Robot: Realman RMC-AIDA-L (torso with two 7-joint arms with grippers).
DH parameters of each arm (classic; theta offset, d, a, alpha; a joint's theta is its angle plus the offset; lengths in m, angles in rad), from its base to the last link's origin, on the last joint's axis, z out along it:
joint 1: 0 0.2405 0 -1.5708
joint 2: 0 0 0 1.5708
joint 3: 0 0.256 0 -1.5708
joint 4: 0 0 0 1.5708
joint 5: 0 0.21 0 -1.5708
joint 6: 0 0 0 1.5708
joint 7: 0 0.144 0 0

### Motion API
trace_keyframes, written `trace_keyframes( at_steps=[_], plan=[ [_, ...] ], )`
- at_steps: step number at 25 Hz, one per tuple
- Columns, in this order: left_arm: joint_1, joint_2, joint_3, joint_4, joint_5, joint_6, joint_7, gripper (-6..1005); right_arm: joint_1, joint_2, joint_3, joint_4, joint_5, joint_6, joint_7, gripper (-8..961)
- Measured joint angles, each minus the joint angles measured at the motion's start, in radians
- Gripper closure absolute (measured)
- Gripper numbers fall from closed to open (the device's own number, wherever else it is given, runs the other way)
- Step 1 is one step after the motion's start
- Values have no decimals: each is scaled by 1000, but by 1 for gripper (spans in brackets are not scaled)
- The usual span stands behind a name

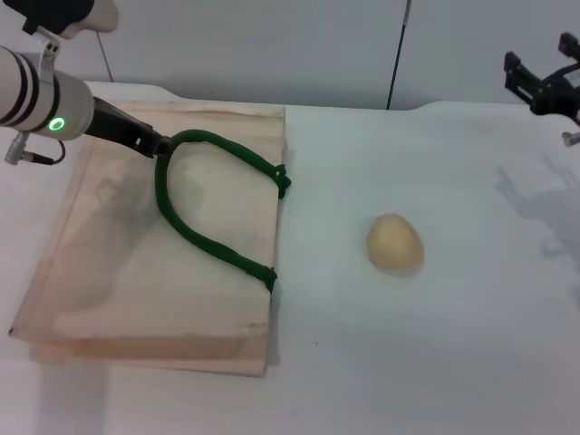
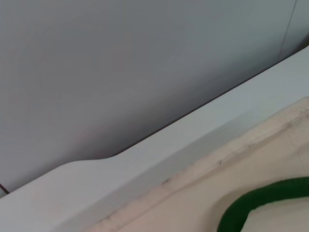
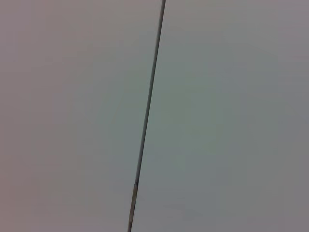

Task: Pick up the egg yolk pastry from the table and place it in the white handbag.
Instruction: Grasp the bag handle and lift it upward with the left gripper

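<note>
Table (image 1: 435, 362): pastry (image 1: 395, 242) beside handbag (image 1: 154, 272).

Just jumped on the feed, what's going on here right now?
The left gripper is at the green handle of the white handbag, which lies flat on the table. The egg yolk pastry sits untouched on the table beside the bag. The right gripper is raised at the far right, holding nothing.
</note>
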Motion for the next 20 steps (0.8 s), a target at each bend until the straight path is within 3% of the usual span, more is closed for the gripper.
trace_keyframes(
  at_steps=[20],
  plan=[
    [-32, -1, 24, -71, 2, 38, 9, 589, -10, 1, 10, 37, 7, 12, -14, 177]
  ],
)
